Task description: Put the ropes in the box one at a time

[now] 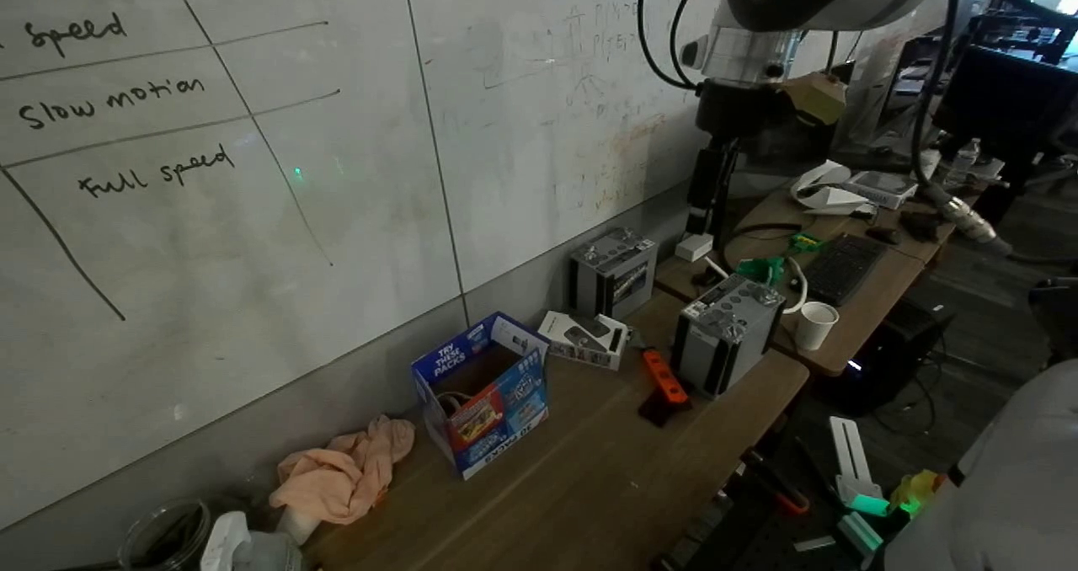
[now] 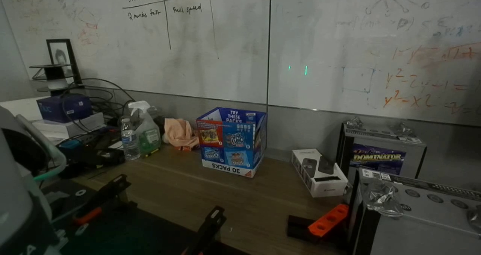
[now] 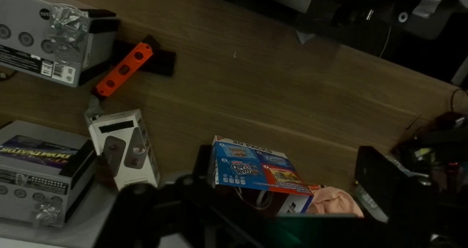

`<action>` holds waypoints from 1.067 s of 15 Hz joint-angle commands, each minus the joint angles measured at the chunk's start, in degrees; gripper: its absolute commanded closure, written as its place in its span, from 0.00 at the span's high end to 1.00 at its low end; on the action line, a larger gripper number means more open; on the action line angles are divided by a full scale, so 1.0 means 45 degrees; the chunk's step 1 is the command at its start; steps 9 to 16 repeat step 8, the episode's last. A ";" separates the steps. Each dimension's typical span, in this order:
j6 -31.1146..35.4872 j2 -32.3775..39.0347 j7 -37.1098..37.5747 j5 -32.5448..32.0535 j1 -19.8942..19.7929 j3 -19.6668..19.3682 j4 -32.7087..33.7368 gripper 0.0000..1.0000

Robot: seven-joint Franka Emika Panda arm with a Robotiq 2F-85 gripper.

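Rope lies looped inside the snack box

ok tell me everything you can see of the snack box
The snack box looks like printed cardboard: blue, with red and lighter blue panels and "30 PACKS" upside down along its white bottom strip. It stands open-topped on the brown table, near the whiteboard, a peach cloth beside it. Pale cord shows inside.

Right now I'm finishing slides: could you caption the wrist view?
Gripper open, white cord in the box, cloth beside it.
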 commanded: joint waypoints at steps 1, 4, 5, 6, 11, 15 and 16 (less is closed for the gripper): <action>-0.0141 -0.0393 -0.0439 0.0145 0.0309 -0.0171 -0.0339 1.00; -0.0044 -0.0002 -0.0123 -0.0035 0.0234 -0.0065 -0.0236 1.00; -0.0044 -0.0003 -0.0134 -0.0034 0.0237 -0.0065 -0.0253 1.00; -0.0044 -0.0004 -0.0148 -0.0034 0.0236 -0.0066 -0.0260 1.00; -0.0044 -0.0008 -0.0166 -0.0034 0.0236 -0.0067 -0.0265 1.00; -0.0044 -0.0008 -0.0166 -0.0034 0.0236 -0.0067 -0.0265 1.00; -0.0044 -0.0008 -0.0166 -0.0034 0.0236 -0.0067 -0.0265 1.00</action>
